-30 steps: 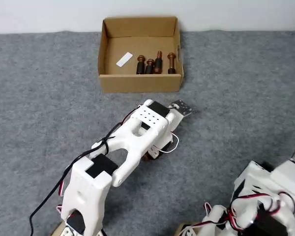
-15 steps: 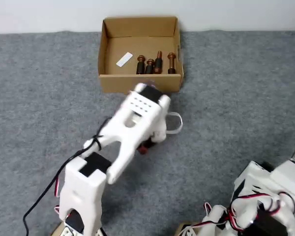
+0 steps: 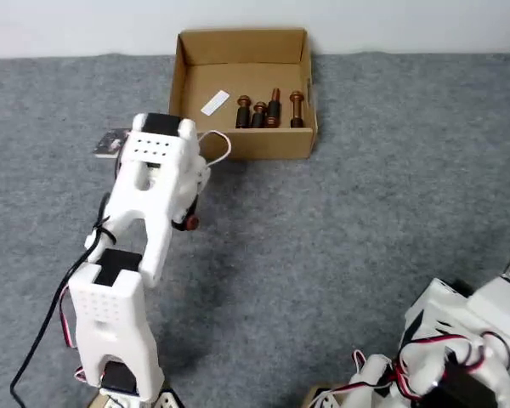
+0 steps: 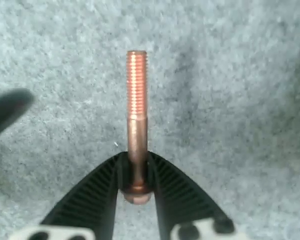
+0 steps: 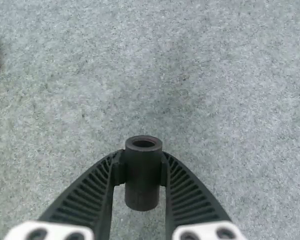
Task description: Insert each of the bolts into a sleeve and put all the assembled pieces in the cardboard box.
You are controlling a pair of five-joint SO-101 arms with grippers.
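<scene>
My left gripper (image 4: 136, 175) is shut on a copper bolt (image 4: 136, 115), held near its head with the threaded shank pointing away over the grey carpet. From above, the left arm (image 3: 153, 183) stands left of the cardboard box (image 3: 242, 143), and the bolt's head (image 3: 189, 223) peeks out under it. Several assembled bolt-and-sleeve pieces (image 3: 269, 110) stand inside the box. Shut on a black sleeve (image 5: 143, 170), my right gripper (image 5: 143, 182) holds it with the bore facing outward. The right arm (image 3: 459, 340) sits at the near right corner.
A white slip of paper (image 3: 215, 103) lies on the box floor. The grey carpet (image 3: 382, 204) between the arms is open ground. A dark blurred shape (image 4: 7, 110) sits at the edge of the left wrist view.
The left arm has swung from the middle, in front of the box, to the left side, carrying the bolt. The right arm has not moved.
</scene>
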